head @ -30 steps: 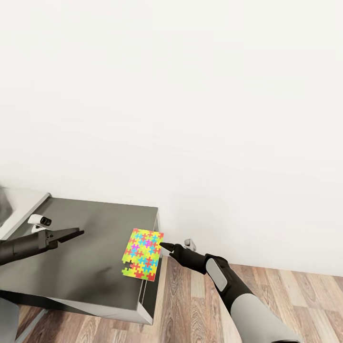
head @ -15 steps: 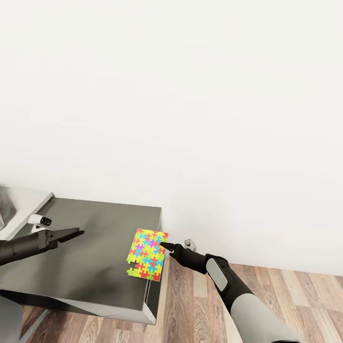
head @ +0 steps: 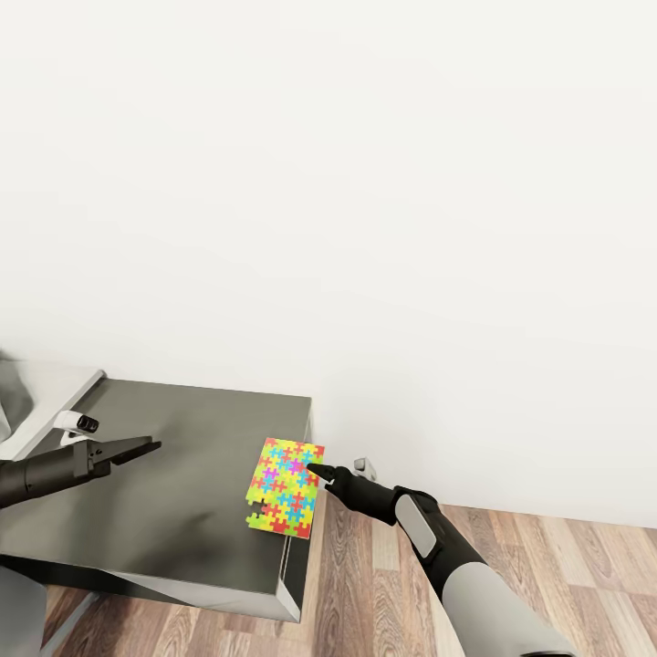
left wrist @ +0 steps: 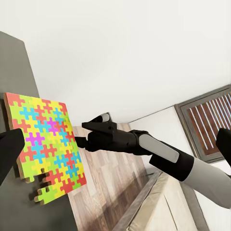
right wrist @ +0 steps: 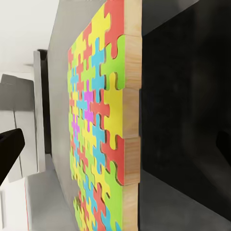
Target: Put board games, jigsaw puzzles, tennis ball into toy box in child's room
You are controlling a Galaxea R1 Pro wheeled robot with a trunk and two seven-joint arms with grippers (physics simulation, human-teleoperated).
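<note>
Head view. Jigsaw puzzle (head: 286, 487): lower centre of frame, flat on the dark grey table (head: 164, 474), at its right-hand edge, one side at or slightly past the lip. Right pincer (head: 317, 471): tips at the puzzle's right edge, apparently touching it; whether the jaws stand apart cannot be told here. Left pincer (head: 146, 446): lower left, held over the table, well apart from the puzzle; its state cannot be told. Wood-plank floor (head: 383, 584): lower right.

Left wrist view. Puzzle (left wrist: 45, 147) at left; right pincer (left wrist: 82, 142) meets its edge at mid-frame.

Right wrist view. Puzzle (right wrist: 103, 125) at a steep angle at centre, coloured top in view, wooden edge down its right side; dark finger (right wrist: 10, 149) at the left margin, another at the right, so the jaws stand open, gripping nothing.

Risk. A thin slab offers little purchase; closing off-centre may push it sideways or tip it off the edge to the floor.
</note>
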